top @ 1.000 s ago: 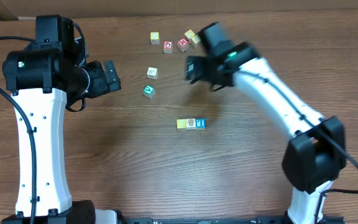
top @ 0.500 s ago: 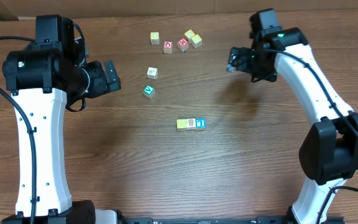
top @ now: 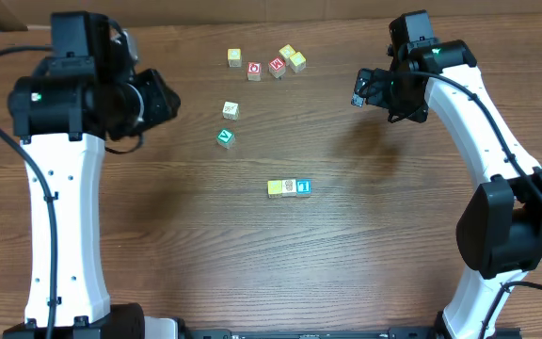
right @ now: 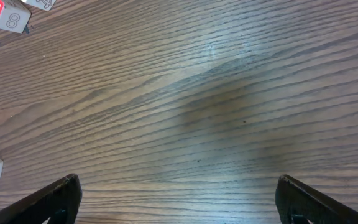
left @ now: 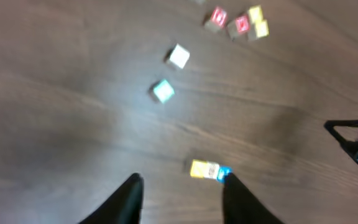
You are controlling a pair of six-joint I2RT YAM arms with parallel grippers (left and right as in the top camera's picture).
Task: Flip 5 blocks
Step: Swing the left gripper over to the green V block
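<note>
One wooden table [top: 158, 245] carries everything. Left arm [top: 59, 188] stands along the 9 o'clock edge and right arm [top: 478, 141] along 3 o'clock, both ends held above the wood. Left gripper [top: 163, 97]: its wrist view is blurred, but the jaws stand apart, narrower than the other side's, with nothing between them. Right gripper [top: 360, 89]: jaws spread wide over bare wood, empty. Blocks, overhead: row of three [top: 289, 187] (yellow, cream, blue, touching) sits near table centre, long axis on the 9–3 line. Cream block [top: 231, 110] and green block [top: 225, 137] lie loose, near each other but apart, at 11 o'clock from the row. Top cluster [top: 296, 62] at the 12 o'clock edge mixes pale yellow cubes with two red cubes [top: 254, 71]; skip the reds. Key relation: cream block is at 3 o'clock from left gripper and green at 4, both near. Right gripper is well apart from those two, with the cluster at roughly 10 o'clock and the row at 7. My call: left arm is nearer for the loose pair, and nothing is gripped yet. Can't tell which faces count as flipped.
</note>
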